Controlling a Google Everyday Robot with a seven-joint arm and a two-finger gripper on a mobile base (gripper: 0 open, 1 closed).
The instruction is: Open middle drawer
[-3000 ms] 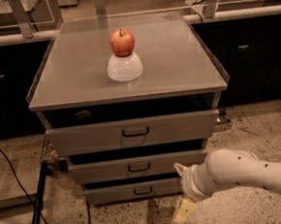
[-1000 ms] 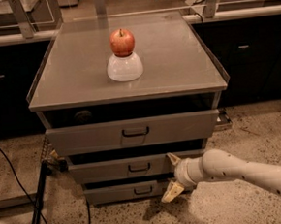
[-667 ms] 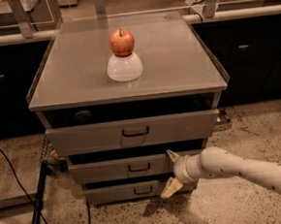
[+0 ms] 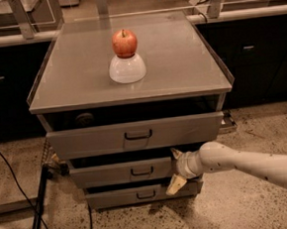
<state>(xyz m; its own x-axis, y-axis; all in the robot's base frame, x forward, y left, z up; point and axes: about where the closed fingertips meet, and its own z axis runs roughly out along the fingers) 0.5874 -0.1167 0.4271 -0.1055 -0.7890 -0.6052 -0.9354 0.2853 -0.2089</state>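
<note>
The middle drawer [image 4: 113,174] is a grey metal front with a small dark loop handle [image 4: 141,171], set between a larger top drawer [image 4: 96,139] and a smaller bottom drawer [image 4: 115,197]. It stands out slightly from the cabinet, with a dark gap above it. My gripper [image 4: 176,169] is at the right end of the middle drawer's front. It is open, with one fingertip [image 4: 177,153] near the drawer's top edge and the other [image 4: 176,185] below it. The white arm [image 4: 237,165] reaches in from the lower right.
A red apple [image 4: 124,43] sits on an upturned white bowl [image 4: 127,68] on the cabinet top [image 4: 179,59]. A black cable and a stand leg [image 4: 39,209] lie on the floor at the left. Dark counters run behind the cabinet.
The arm has moved down and in toward the right end of the middle drawer. The drawers and the apple have not moved.
</note>
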